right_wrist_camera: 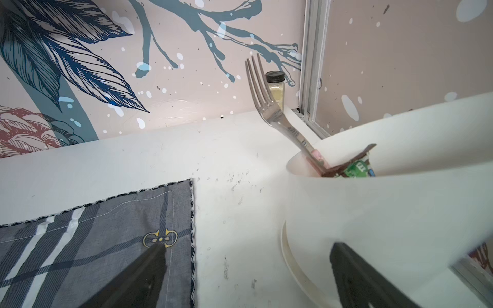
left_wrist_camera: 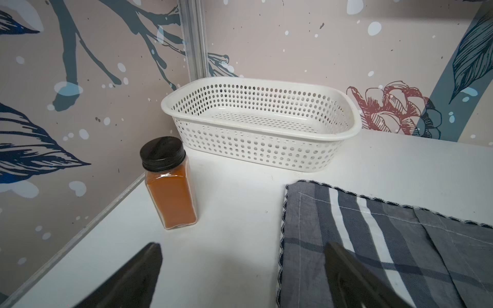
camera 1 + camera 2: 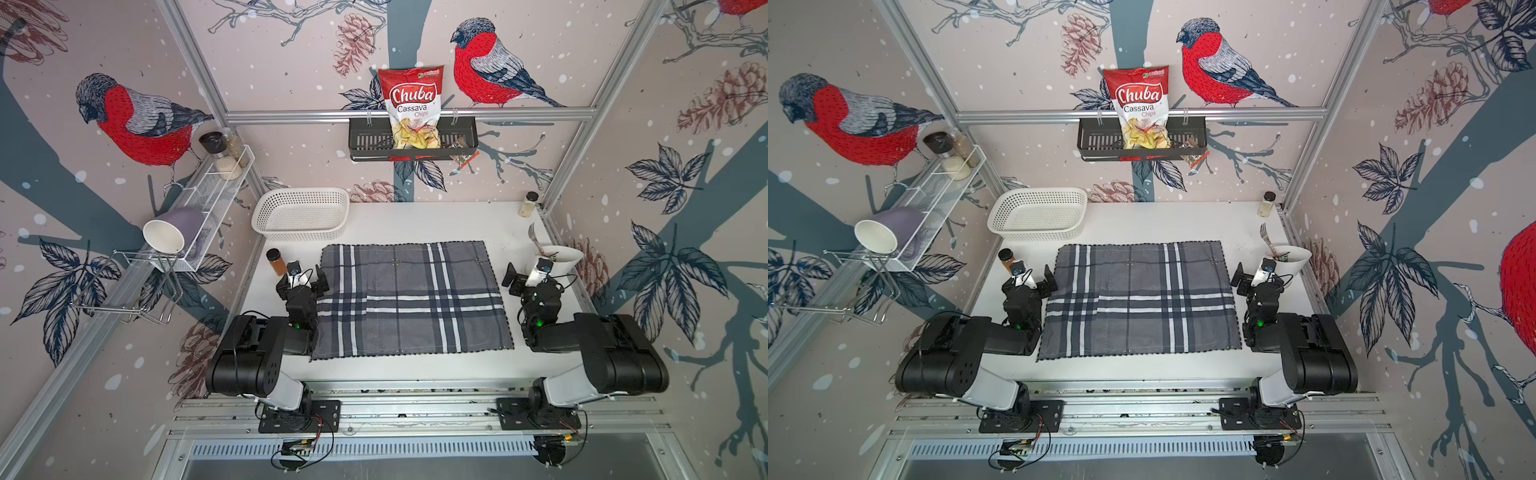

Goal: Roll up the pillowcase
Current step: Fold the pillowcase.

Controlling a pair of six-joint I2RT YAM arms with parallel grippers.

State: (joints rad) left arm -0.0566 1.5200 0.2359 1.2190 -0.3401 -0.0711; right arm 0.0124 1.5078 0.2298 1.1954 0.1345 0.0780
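- Pillowcase spread flat and unrolled in the middle of the white table, between the two arms. Nothing rolled so far, so judged to be the very start of the task.
- Laid out smooth, probably so a roll can begin cleanly from one edge.
- Left gripper released, jaws wide, holding nothing. Placed at the cloth's left edge, one finger over the fabric and one over bare table.
- Right gripper likewise wide and empty. One finger over the cloth's far right corner, the other in front of the white bowl.
- Mirrored stance at opposite edges, likely meant for a two-sided pinch that keeps the roll even.
- White basket behind the cloth's far left corner, empty.
- Jar of orange powder, lid on, upright near the left gripper and apart from the cloth.
- In the white bowl: a fork leaning with tines up, plus a crumpled wrapper.
- Jar of pale powder upright in the far right corner, well apart from the cloth.
- Black rack on the back wall, holding a bag of chips.
- Worth minding: bowl close to the right arm, so easily knocked on a sideways move.
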